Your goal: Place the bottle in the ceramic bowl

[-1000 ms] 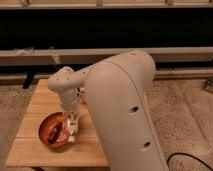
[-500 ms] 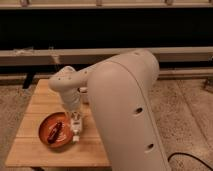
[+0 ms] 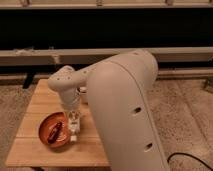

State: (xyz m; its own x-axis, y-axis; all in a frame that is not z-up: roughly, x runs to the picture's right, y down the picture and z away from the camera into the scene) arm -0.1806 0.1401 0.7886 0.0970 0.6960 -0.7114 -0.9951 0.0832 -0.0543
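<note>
hanging cap down in the gripper [image 3: 74, 126], the bottle [image 3: 74, 123] sits just at the right rim of the bowl [image 3: 46, 140] on the worktop [image 3: 40, 100]; fingers clamped on it. a dark red item [image 3: 55, 131] lies inside. next: shift left, release.

We see a pale wooden counter [image 3: 37, 102] on a speckled terrazzo floor [image 3: 185, 120]. Behind it a long pale ledge [image 3: 175, 54] crosses a dark wall [image 3: 110, 27]. A black cable [image 3: 187, 159] curls on the floor at lower right. The light is dim and warm.
</note>
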